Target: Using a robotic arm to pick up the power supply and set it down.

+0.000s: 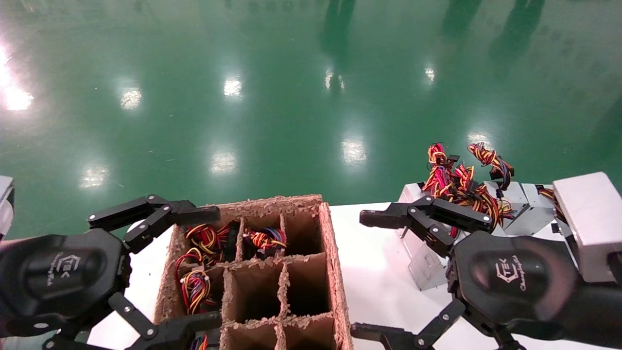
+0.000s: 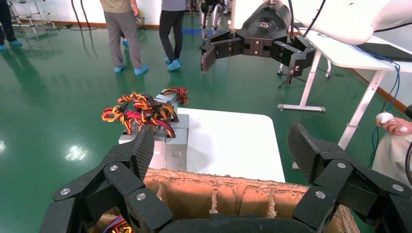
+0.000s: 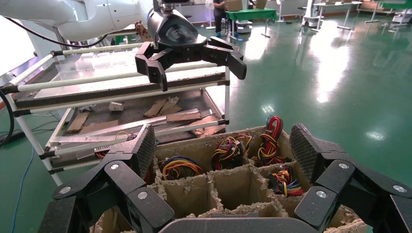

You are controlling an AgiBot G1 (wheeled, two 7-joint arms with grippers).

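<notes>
Here, the power supplies (image 1: 522, 209) sit in a cluster at the desk's (image 1: 374, 262) far right corner: silver-grey metal boxes pressed together, their red, yellow, orange and black wire bundles (image 1: 459, 182) sticking up on top. From the left wrist view the same cluster (image 2: 170, 138) stands at the desk's (image 2: 233, 145) left edge, wires (image 2: 141, 110) piled over it. The right claw (image 1: 369, 274) hangs just in front of that cluster, fingers spread wide, holding nothing; upper fingertip (image 1: 371, 218) near the closest box, lower finger out over bare desk. Pale grey wrist box (image 1: 590, 223) behind it at the right edge. A brown cardboard divider box (image 1: 335, 253) stands on the desk to the left, well apart from the supplies. Wire bundles (image 1: 204, 240) show in its far-left, far-middle and left compartments; the other middle and right cells look dark, contents not visible. The left claw (image 1: 204, 270) is spread wide over the divider's left side, one finger at the far rim, one over the left cells, gripping nothing. Green glossy floor (image 1: 291, 97) beyond the desk. Right wrist view shows a rack (image 3: 121, 102) with cardboard scraps behind the divider (image 3: 233, 189).
</notes>
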